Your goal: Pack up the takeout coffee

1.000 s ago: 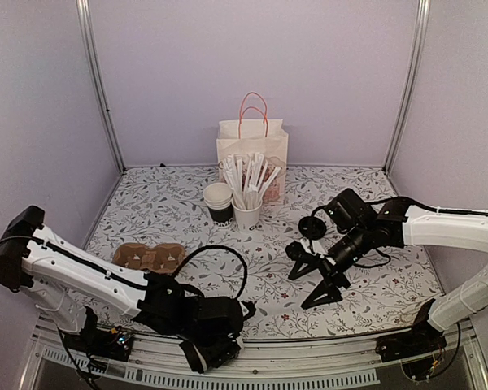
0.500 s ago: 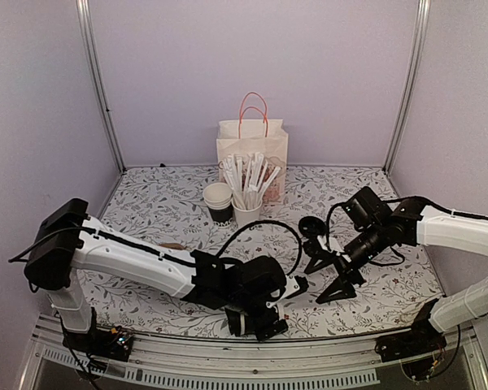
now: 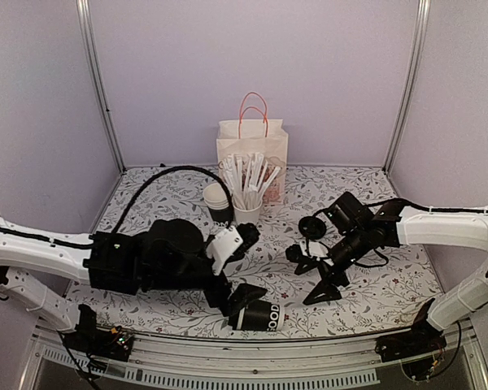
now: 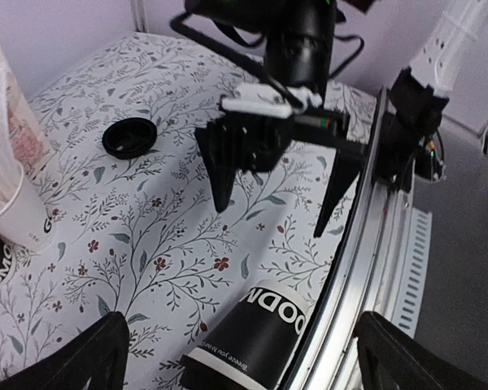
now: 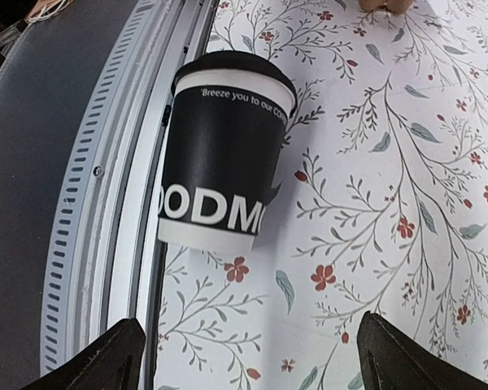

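Observation:
The takeout coffee (image 3: 259, 315), a black paper cup with white lettering and a black lid, lies on its side at the table's near edge. It shows in the left wrist view (image 4: 256, 340) and the right wrist view (image 5: 224, 150). My left gripper (image 3: 246, 268) is open just left of the cup, its near finger close to the lid end. The cup lies ahead of its jaws, not between them. My right gripper (image 3: 313, 276) is open and empty to the cup's right, pointing at it.
A loose black lid (image 3: 312, 227) lies behind the right gripper. A paper bag (image 3: 252, 150) with pink handles stands at the back. In front of it are a stack of lidless cups (image 3: 218, 199) and a white cup of wrapped sticks (image 3: 248, 213). A metal rail (image 5: 106, 203) runs beside the cup.
My left arm has swung from the near edge toward the table's middle, and the cup now lies in plain view at the front edge. My right gripper is in nearly the same place.

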Motion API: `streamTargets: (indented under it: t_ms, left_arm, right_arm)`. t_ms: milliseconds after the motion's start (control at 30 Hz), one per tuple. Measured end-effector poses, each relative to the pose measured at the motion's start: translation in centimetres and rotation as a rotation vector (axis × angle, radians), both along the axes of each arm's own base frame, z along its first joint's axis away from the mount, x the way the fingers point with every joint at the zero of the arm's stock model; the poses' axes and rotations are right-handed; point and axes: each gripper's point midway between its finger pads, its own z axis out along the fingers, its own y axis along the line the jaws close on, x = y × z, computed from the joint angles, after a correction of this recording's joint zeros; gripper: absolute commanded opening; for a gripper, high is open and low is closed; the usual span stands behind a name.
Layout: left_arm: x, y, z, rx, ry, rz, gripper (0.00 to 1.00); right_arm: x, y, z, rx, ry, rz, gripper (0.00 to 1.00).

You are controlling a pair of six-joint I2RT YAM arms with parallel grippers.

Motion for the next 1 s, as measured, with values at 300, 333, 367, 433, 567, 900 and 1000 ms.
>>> streamTargets:
  t_ms: [300,333,367,433,567,900,1000]
  left_arm:
    - [1.4,9.0,-2.3,-0.229,0.221,0.374,0.9]
    - [1.4,9.4,-3.3,-0.223,0.246,0.399,0.9]
    - [1.4,9.8,-4.2,-0.219,0.27,0.422,0.9]
    - [1.4,10.1,-5.6,-0.205,0.304,0.454,0.92]
    - [1.2,9.9,-7.8,-0.171,0.349,0.48,0.94]
    - [0.0,8.6,-12.0,-0.118,0.417,0.426,0.84]
    - [-0.4,8.4,-12.2,-0.16,0.437,0.401,0.83]
  right_arm:
    - [-3.9,5.0,-2.5,-0.118,0.102,0.074,0.95]
    - [-4.2,5.1,-2.9,-0.135,0.105,0.078,0.95]
    - [-4.5,5.3,-3.4,-0.158,0.108,0.078,0.95]
    - [-4.7,5.8,-4.3,-0.195,0.112,0.072,0.95]
    - [-4.6,6.7,-5.8,-0.254,0.104,0.052,0.95]
    - [-3.8,7.9,-8.0,-0.334,0.121,-0.013,0.99]
    - [-3.4,8.5,-7.6,-0.329,0.119,-0.035,0.96]
